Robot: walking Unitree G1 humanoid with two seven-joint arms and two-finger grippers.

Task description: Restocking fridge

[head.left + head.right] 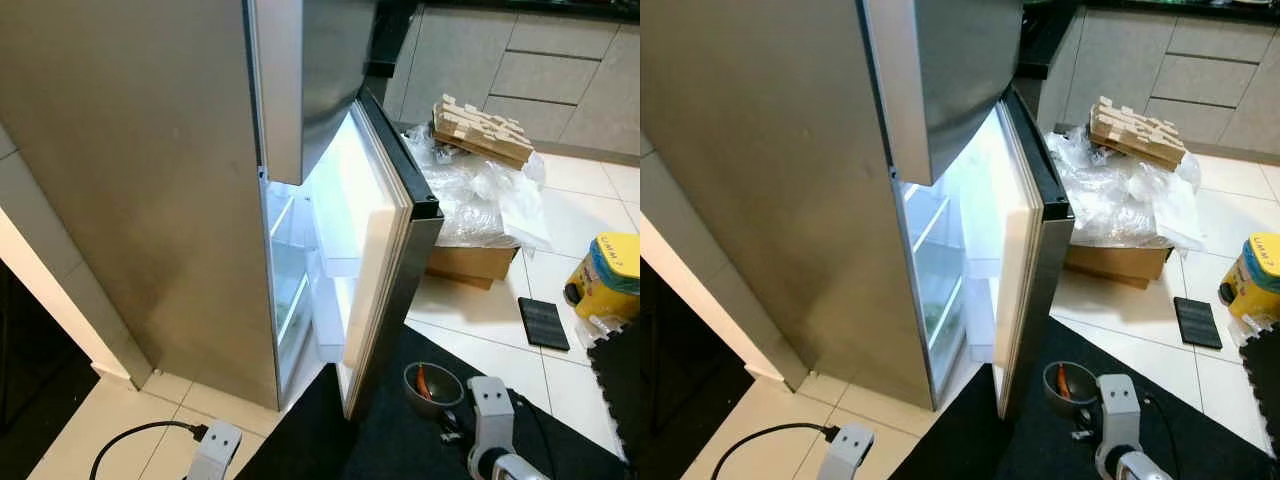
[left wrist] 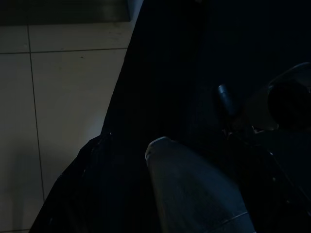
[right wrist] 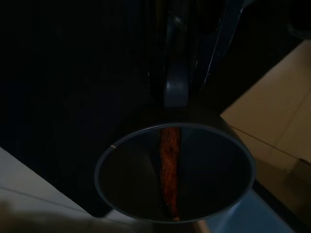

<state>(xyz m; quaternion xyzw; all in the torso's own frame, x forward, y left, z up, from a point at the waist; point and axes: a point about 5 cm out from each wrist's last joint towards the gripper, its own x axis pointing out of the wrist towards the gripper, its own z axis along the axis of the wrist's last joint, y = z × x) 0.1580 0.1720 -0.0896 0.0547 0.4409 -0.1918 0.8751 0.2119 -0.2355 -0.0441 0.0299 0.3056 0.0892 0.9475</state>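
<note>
The tall steel fridge point(image 1: 150, 200) stands with its lower door point(image 1: 392, 250) swung open, showing lit white shelves point(image 1: 290, 285) inside. Low at the right, just beside the open door's edge, my right gripper point(image 3: 176, 99) is shut on the rim of a grey bowl point(image 1: 411, 381). A long orange-red piece of food point(image 3: 169, 165) lies in the bowl point(image 3: 214, 179). The bowl hangs above the black mat point(image 1: 390, 440). My left arm point(image 1: 215, 448) is moving at the lower left, and its wrist view is very dark.
Right of the door sits a cardboard box under clear plastic wrap point(image 1: 480, 195) with wooden pieces point(image 1: 480, 130) on top. A yellow tub point(image 1: 610, 275) and a flat black object point(image 1: 543, 322) lie on the white tiles. A black cable point(image 1: 135, 435) loops from my left arm at the left.
</note>
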